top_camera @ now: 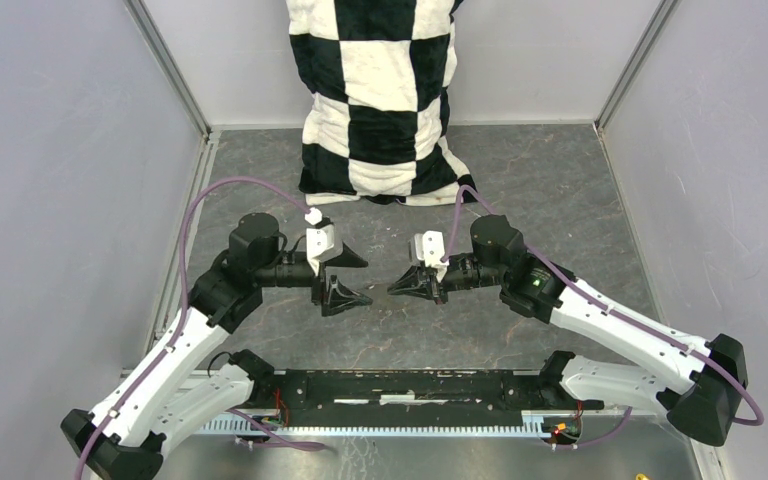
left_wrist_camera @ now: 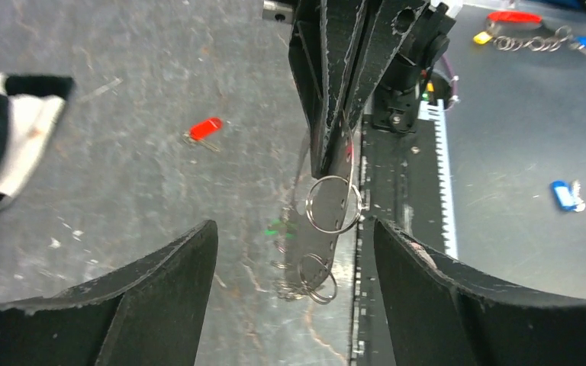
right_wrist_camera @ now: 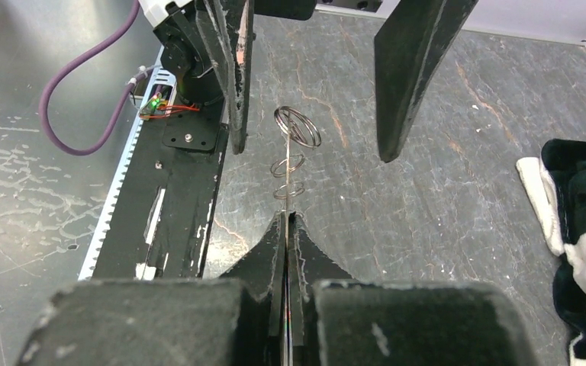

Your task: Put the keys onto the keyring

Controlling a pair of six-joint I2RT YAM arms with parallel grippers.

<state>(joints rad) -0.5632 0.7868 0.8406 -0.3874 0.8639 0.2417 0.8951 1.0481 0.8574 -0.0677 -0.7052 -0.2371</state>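
The grey marbled counter (top_camera: 560, 200) carries everything, and a black-and-white checkered cushion (top_camera: 380, 100) leans against the back wall, well beyond both hands. The left arm (top_camera: 190, 330) and right arm (top_camera: 610, 320) reach inward from the near edge, so the two hands face each other tip to tip over the middle of the counter, close but apart. The left hand (top_camera: 362, 280) is spread wide, its two black fingers (left_wrist_camera: 160, 297) standing well apart with nothing between them. The right hand (top_camera: 394, 288) is pressed together, pinching the thin flat plate of the keyring (right_wrist_camera: 288, 163) right at its fingertips. From that pinch the keyring juts out ahead of the right hand towards the left hand. Its small metal loops hang along the plate's edges, and the largest loop at the far end sits in the gap between the left hand's spread fingers without touching either. The red key (left_wrist_camera: 204, 128) lies flat on the counter ahead of the left hand, off to the side nearer the cushion and well apart from the keyring. A tiny green speck (left_wrist_camera: 278, 227) shows on the counter just beside the hanging loops. It is too small to tell whether it is the green key.
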